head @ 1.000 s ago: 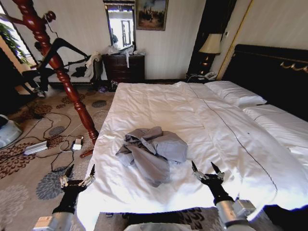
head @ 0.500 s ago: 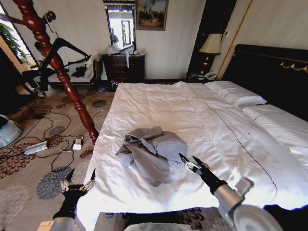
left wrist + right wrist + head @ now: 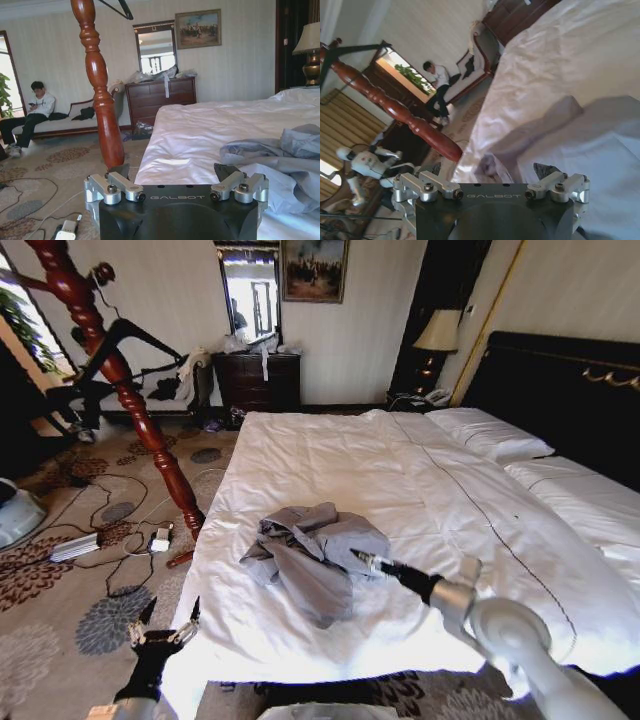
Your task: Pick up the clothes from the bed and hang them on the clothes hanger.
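One crumpled jacket [image 3: 315, 558] lies on the bed [image 3: 450, 490] in the head view, near the foot end and closer to the robot's left edge of the duvet than to the pillows. The heap is longer than it is wide, running from a bunched collar part at the far end down to a flat tongue of cloth that points toward the foot of the bed. It is pale grey-lavender, thin, with deep folds. White duvet lies bare all around it, widest toward the pillows. The right gripper [image 3: 368, 560] reaches in from the right, its tip at the jacket's right edge; whether its fingers are apart or together I cannot tell here. The left gripper [image 3: 166, 618] hangs low beside the bed's left edge over the carpet, fingers spread wide, holding nothing. A red turned wooden post [image 3: 120, 380] stands on the carpet left of the bed, with the black hanger [image 3: 135, 340] up against it. In the left wrist view the jacket [image 3: 280, 155] rises as rumpled folds just past the spread fingers, the post [image 3: 102, 95] beside the bed corner. In the right wrist view the fingers stand wide apart, empty, over lavender cloth [image 3: 585, 145].
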